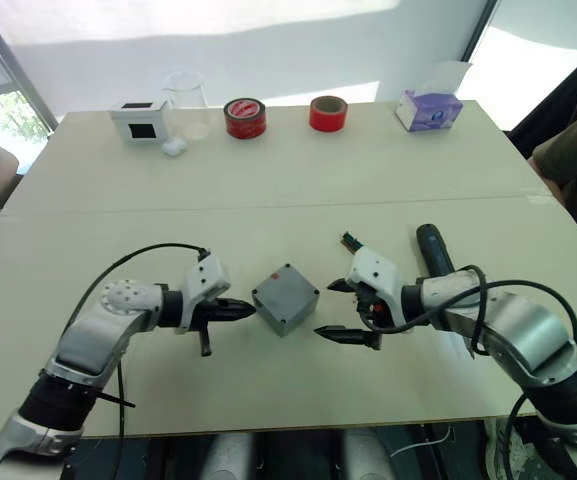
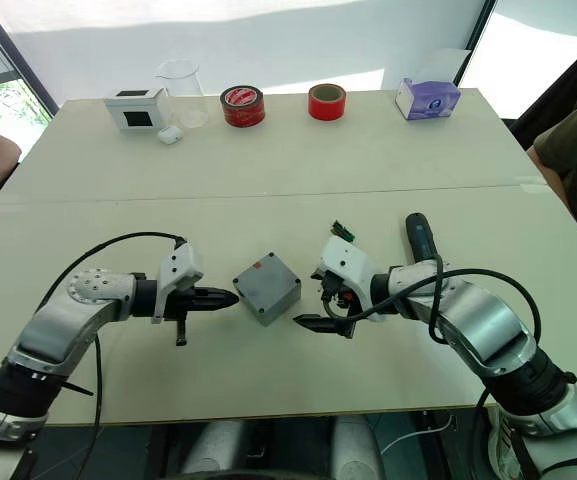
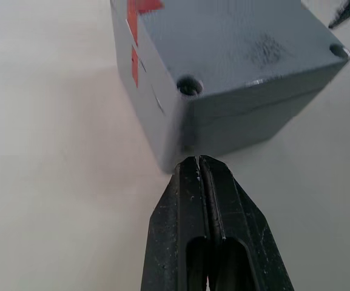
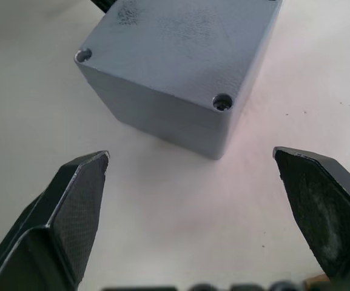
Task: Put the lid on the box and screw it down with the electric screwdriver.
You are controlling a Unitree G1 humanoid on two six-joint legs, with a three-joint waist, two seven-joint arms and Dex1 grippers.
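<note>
Both tools flank the box (image 1: 286, 298) on the table (image 1: 298, 190): the left tool (image 1: 243, 310) is closed empty beside one corner, the right tool (image 1: 340, 310) spread wide. The lid (image 4: 181, 36) is seated, so screwing appears next, and the electric screwdriver (image 1: 434, 249) behind the right arm must be picked up.

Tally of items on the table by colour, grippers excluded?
Red: 2, tape rolls
Grey: 1, box with lid on
Black: 1, electric screwdriver
White: 2, box with black screen, small white object
Clear: 1, beaker
Purple: 1, tissue box
Green: 1, small item
Total: 9
</note>
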